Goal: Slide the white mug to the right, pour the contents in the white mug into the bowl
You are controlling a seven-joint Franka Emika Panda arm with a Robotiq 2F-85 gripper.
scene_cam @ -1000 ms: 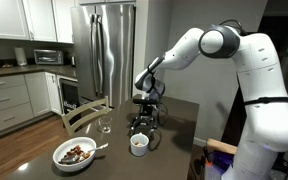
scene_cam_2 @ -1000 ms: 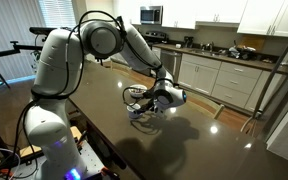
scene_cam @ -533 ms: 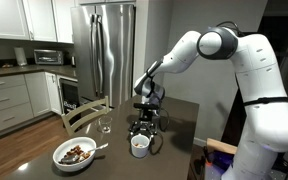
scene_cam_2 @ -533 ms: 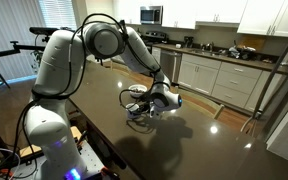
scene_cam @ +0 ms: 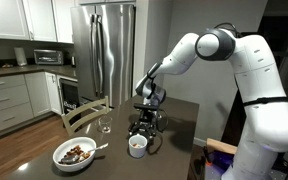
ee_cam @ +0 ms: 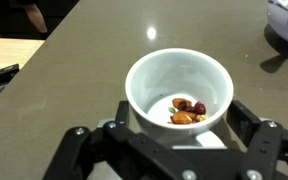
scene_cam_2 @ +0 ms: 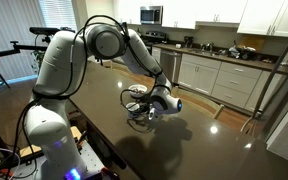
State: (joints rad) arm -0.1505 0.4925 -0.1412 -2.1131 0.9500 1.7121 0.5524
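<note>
Kitchen setting: white cabinets (scene_cam: 4, 20), a microwave (scene_cam: 47, 57) and a stainless refrigerator (scene_cam: 104, 45) stand behind a dark, glossy surface (scene_cam: 179, 125). At the left of an exterior view, the bowl (scene_cam: 75, 153) rests near the front corner of the surface, wide and shallow, with brown food pieces (scene_cam: 77, 151) inside. Behind it and slightly to the right stands a small clear glass (scene_cam: 105, 125), with a wooden chair back (scene_cam: 84, 112) beyond the edge of the surface. Further right, apart from the bowl, the white mug (scene_cam: 138, 145) stands upright on the surface. Low at the mug, just behind it, is the gripper (scene_cam: 142, 130), steeply tilted, carried by the white arm (scene_cam: 199, 48), which reaches in from the robot's base at the right. In the wrist view, the mug's round rim is seen from above, with a few brown and red pieces (ee_cam: 187, 111) lying at its bottom. The gripper's black fingers (ee_cam: 249, 125) are spread wide apart, one on each side of the mug's near wall, and whether either touches the mug cannot be told. The bowl's rim shows at the upper right corner of the wrist view. In an exterior view from the opposite side, the gripper sits low over the surface and largely hides the mug.
</note>
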